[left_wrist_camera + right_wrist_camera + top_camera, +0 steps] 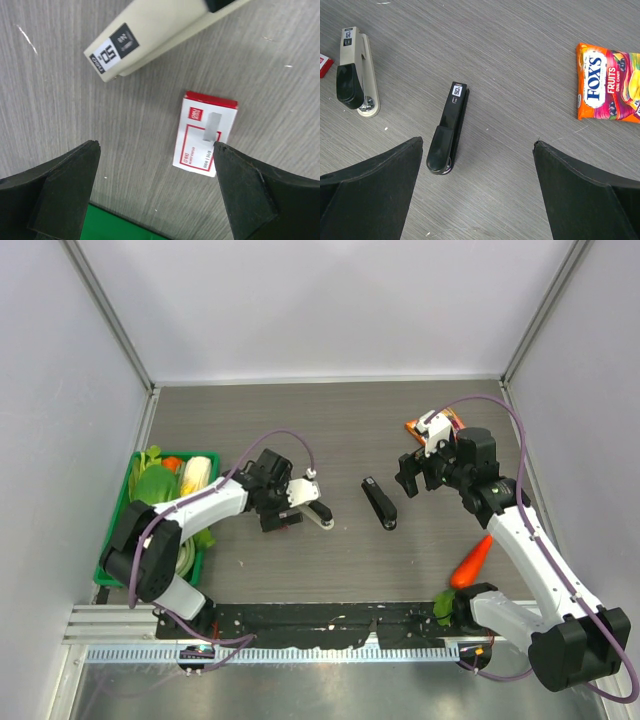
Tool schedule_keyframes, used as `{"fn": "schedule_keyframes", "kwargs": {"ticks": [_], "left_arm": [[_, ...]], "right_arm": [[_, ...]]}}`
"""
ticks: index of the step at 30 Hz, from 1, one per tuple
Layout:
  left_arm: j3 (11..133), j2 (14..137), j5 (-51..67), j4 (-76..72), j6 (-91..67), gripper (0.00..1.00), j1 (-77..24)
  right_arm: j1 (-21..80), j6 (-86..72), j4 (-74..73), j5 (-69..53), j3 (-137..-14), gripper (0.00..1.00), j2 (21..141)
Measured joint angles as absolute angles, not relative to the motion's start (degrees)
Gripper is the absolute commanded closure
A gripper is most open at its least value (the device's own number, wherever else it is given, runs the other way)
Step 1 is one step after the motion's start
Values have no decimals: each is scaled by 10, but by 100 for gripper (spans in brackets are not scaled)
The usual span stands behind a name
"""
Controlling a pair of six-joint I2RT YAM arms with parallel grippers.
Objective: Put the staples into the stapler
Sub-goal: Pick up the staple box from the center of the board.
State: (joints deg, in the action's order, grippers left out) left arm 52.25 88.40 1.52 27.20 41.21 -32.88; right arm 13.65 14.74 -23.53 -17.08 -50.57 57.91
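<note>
1. Far left of the table point(340, 430): a green basket point(112, 550) filled with vegetables, next to the left arm's elbow.
2. The left gripper point(156, 147) is lowered over the table, right of the basket. Its jaws are spread wide and hold nothing; bare tabletop shows between the fingertips.
3. The staples point(205, 132), a small white box with a red label, lie flat on the table under the left gripper. In the left wrist view the box is between the two fingers, close to the one on the picture's right. That fingertip overlaps the box's lower corner, and I cannot tell whether they touch.
4. The beige stapler point(150, 30) lies closed on the table just beside the box, with a strip of table between them. It has a black top point(349, 85).
5. The black stapler point(448, 128) lies closed near the table's centre, well apart from the beige one and between the two grippers.
6. The right gripper point(477, 142) hangs above the table to the right of the black stapler. Its jaws are fully spread and nothing is in them.
7. An orange candy packet point(607, 82), printed "FOX'S FRUITS", lies flat beyond the right gripper toward the far right corner.
8. A carrot point(472, 560) lies beside the right arm, nearer the bases.
</note>
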Motion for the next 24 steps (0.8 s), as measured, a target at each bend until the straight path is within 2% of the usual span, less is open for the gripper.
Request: {"fn": "schedule_keyframes", "kwargs": {"ticks": [10, 24], "left_arm": [[522, 873, 49, 315, 430, 0, -325], [527, 918, 46, 315, 433, 0, -320]], "right_arm": [[136, 147, -235, -171, -506, 3, 579], [136, 147, -235, -171, -505, 3, 579]]}}
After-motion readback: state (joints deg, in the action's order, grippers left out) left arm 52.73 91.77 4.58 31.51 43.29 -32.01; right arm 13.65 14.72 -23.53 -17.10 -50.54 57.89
